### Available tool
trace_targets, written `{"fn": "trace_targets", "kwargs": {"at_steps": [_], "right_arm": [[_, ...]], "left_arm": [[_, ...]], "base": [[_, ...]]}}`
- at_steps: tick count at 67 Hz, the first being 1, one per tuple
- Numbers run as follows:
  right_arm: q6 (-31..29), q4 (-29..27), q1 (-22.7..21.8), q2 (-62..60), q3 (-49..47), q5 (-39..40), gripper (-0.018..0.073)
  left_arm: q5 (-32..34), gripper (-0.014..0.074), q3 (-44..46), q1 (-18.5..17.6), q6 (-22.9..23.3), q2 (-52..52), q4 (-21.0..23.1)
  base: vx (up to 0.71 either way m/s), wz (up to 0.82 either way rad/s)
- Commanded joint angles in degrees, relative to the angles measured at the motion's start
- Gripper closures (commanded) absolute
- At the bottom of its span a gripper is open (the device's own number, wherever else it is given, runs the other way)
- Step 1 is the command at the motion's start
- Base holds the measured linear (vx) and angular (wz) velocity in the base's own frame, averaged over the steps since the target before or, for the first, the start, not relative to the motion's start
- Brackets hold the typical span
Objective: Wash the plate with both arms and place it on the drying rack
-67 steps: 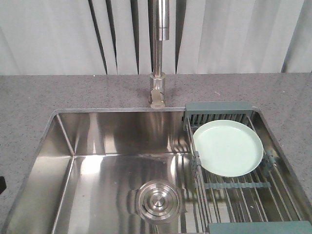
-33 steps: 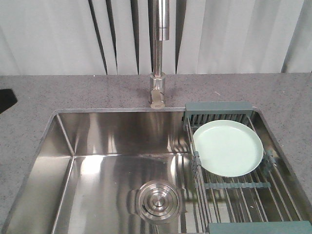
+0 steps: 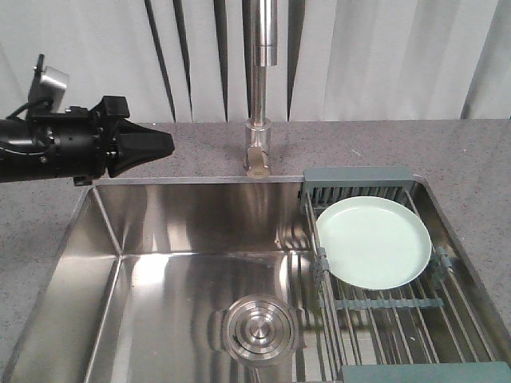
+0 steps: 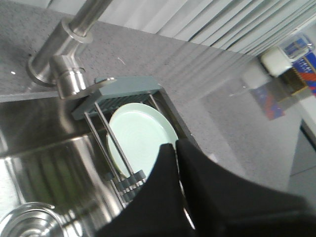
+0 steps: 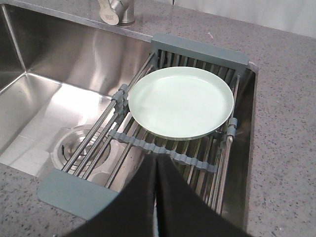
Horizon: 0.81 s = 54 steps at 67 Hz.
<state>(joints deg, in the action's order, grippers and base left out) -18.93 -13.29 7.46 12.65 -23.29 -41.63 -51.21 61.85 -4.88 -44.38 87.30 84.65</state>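
The pale mint-green plate lies flat on the drying rack, which spans the right end of the sink. My left arm reaches in from the left above the counter. Its gripper is shut and empty, hanging over the sink's back left corner, far from the plate. In the left wrist view the shut gripper points toward the plate and the rack. In the right wrist view my right gripper is shut with nothing in it, above the rack's near rods, just short of the plate.
A steel sink holds a round drain near its front. The faucet rises at the back centre. Grey speckled countertop surrounds the sink. A curtain hangs behind.
My left arm has come into the front view from the left and moved right toward the faucet. The plate and rack have not moved.
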Motion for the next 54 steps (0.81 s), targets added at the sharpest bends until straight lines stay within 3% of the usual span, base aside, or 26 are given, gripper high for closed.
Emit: {"fn": "trace_targets", "kwargs": {"at_steps": [1,17,23,37,54], "right_arm": [[-0.7,-0.7,-0.2,0.6,-1.5,3.8,0.0564],[-0.7,-0.7,-0.2,0.6,-1.5,3.8,0.0564],[-0.7,-0.7,-0.2,0.6,-1.5,3.8,0.0564],[-0.7,-0.7,-0.2,0.6,-1.5,3.8,0.0564],[-0.7,-0.7,-0.2,0.6,-1.5,3.8,0.0564]], "left_arm": [[-4.1,0.0603,2.2,-1.9,-1.2,2.0,7.0],[-2.9,0.0603,6.0,-10.1,-2.5,10.4,8.2],[-0.8,0.0603,8.2,-12.1,-2.5,13.0,11.1],[-0.3,0.0603,14.3,-14.2,-2.5,20.8,18.4],[-0.2,0.0603,24.6,-14.9,0.5,30.1,18.4]], "base": [[0.0,0.0],[0.0,0.0],[0.0,0.0],[0.0,0.0],[0.0,0.0]]}}
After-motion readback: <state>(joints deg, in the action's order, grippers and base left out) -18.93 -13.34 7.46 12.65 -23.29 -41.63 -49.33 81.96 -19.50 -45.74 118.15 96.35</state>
